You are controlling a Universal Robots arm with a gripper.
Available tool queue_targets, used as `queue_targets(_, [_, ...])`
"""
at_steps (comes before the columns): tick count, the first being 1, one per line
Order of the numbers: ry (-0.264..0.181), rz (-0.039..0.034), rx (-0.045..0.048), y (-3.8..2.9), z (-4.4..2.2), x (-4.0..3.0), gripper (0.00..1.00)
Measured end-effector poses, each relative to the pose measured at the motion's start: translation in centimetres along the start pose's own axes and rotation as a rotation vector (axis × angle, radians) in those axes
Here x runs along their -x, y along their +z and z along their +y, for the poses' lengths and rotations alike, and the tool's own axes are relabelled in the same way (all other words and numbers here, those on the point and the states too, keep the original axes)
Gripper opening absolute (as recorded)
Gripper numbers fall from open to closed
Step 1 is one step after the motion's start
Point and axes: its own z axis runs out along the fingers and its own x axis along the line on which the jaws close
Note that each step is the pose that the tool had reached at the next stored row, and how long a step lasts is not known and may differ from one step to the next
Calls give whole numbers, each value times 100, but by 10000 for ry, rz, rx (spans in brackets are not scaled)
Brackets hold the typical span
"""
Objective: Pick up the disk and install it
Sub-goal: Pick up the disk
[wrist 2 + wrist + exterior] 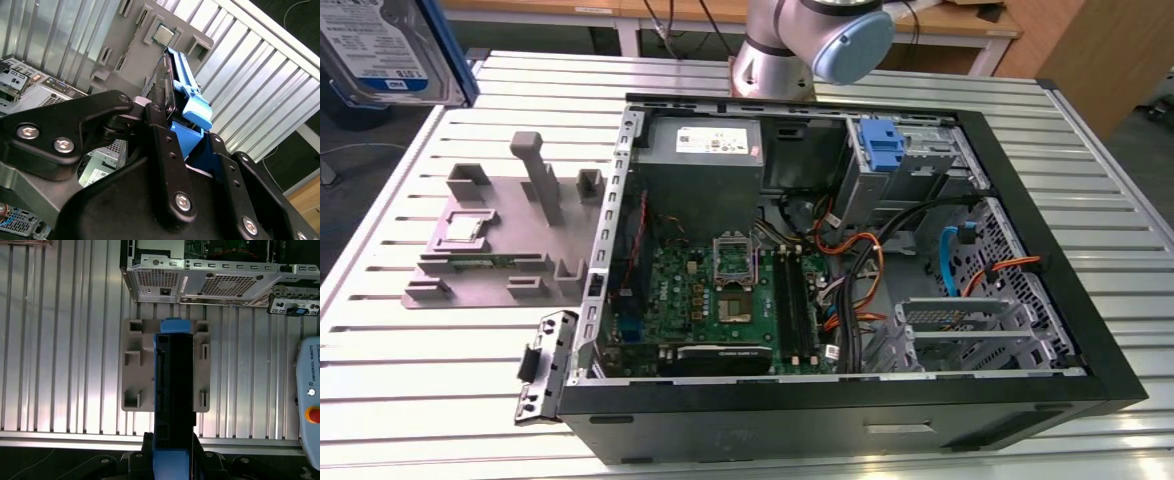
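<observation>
The jaws are clamped on the disk (175,85), holding it edge-on in the air above the grey holder (132,365) on the slatted desk (60,340), beside the open computer case (787,430).

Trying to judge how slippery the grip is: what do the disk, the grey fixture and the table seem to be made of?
Disk: bare silvery metal body with a glossy label, in a blue rail that looks like moulded plastic, smooth with a soft sheen. Grey fixture: matt, uniform grey, probably plastic, perhaps printed. Table: ribbed, bright reflective slats, likely aluminium.
</observation>
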Motion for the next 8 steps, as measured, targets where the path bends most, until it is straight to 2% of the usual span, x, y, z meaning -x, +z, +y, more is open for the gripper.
queue_targets(8, [1, 0, 0, 1, 59, 14, 37])
